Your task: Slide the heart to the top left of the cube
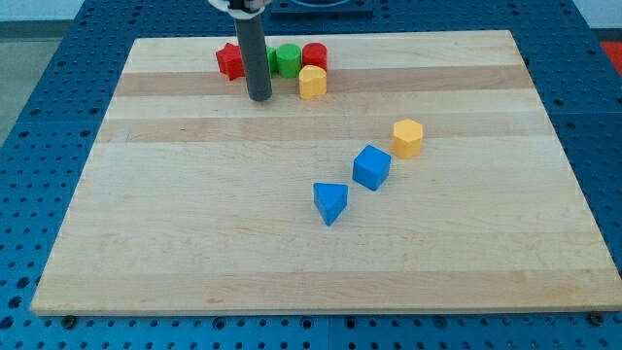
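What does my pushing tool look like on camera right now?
A straight, smooth, dark grey cylindrical rod, uniform in width down to my tip, which is cut flat. At the view's top it enters a pale, whitish collar, mostly cropped. No markings or cables visible on the rod; dark shapes behind the collar are too cropped to identify.

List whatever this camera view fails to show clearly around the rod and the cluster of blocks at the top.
- Green block, camera view: its left part is hidden behind the rod, so its shape is unclear.
- Red star-like block: its right edge is covered by the rod.
- Arm above my tip: cut off by the view's top.
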